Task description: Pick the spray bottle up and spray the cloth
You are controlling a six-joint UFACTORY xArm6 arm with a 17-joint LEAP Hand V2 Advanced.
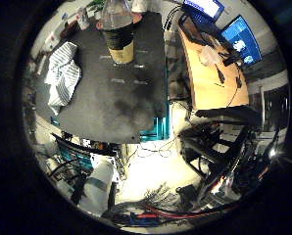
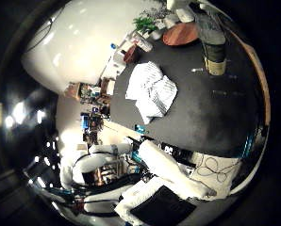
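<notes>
– Black tabletop (image 1: 111,107) fills the little-finger-side view, and the spray bottle (image 1: 117,34) stands upright on it, well away from the palm — nothing grips it, so I judge the pick-up not yet done.

– And the cloth?

– Striped cloth (image 1: 62,73) lies crumpled on the same tabletop, beside the bottle but clearly apart from it. It looks dry as far as one can tell, so spraying is left too.

– Anything cut off there?

– The bottle's top, trigger included, runs out at the view's edge; I cannot see which way the nozzle faces.

– Now the thumb-side view?

– Same layout: the cloth toward the left end of the tabletop, the bottle farther along it, again cropped above its label band. White and black parts (image 2: 164,188) reach in beyond the tabletop's near edge — whether they are the hand's fingers or the arm is hard to make out.

– So the hand's state?

– I cannot tell whether it is spread or curled; it holds nothing that shows. Both steps remain, in my judgement.
</notes>
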